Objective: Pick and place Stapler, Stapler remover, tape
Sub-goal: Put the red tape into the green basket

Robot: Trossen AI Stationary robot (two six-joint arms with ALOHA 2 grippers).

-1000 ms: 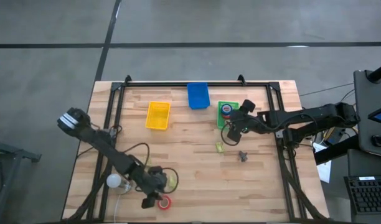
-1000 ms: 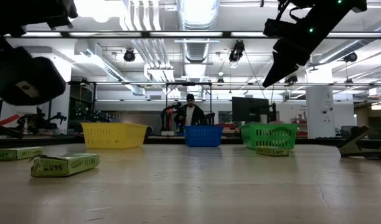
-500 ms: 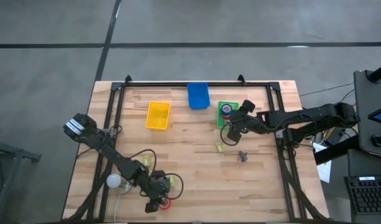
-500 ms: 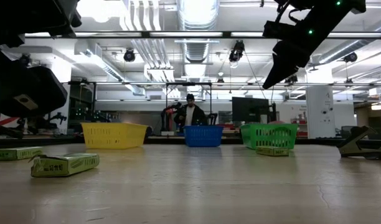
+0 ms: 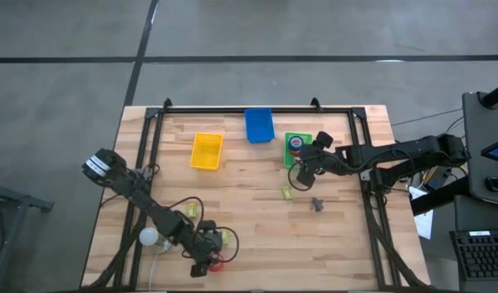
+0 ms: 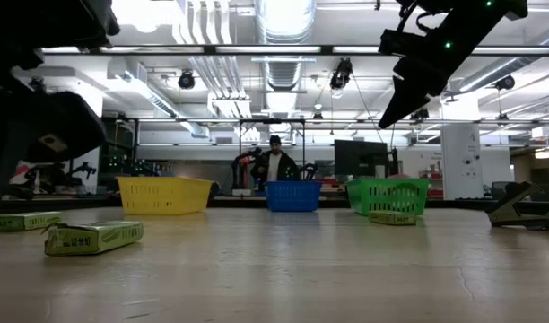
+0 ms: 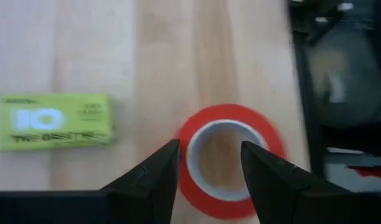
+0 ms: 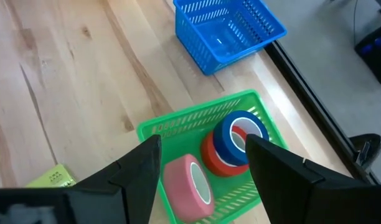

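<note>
Left gripper (image 7: 206,171), released, straddles the red tape roll (image 7: 231,158) on the surface (image 7: 66,56); an off-centre closing could push the roll away.

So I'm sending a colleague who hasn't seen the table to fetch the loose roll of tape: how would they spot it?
Go to the wooden table's near edge, on the left arm's side. The red tape roll lies flat under the left hand, beside a small green box. It is the only roll outside the green basket.
</note>
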